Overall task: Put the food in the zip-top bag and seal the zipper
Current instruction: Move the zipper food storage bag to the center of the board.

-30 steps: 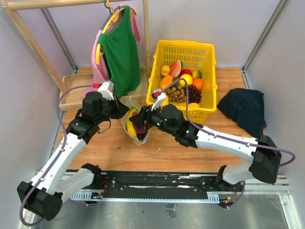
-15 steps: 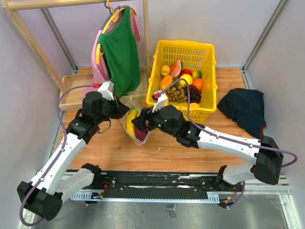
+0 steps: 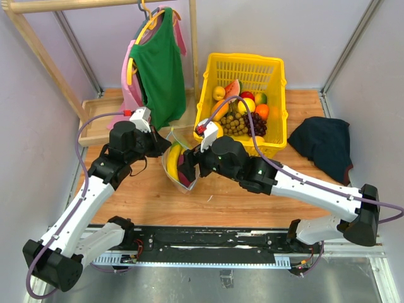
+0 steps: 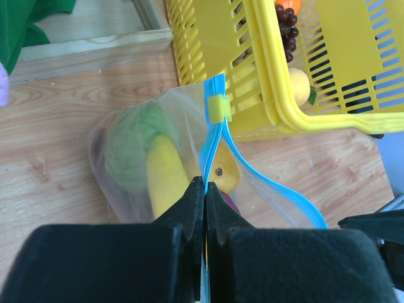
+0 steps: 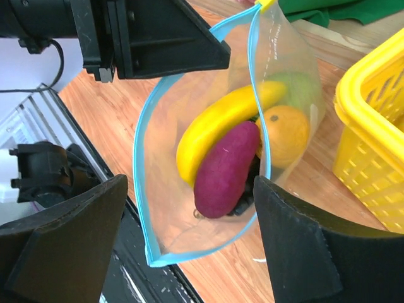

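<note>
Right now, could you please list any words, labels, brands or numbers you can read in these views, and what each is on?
None can be read: the zip-top bag, its zipper and the yellow basket show no legible print in any view.

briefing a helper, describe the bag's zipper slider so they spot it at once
Beside the yellow plastic lattice basket is a clear plastic bag of toy fruit. Follow its light-blue zipper strip to the end nearest the basket: the slider is the small yellow clip there, the only yellow piece on the blue.
</note>
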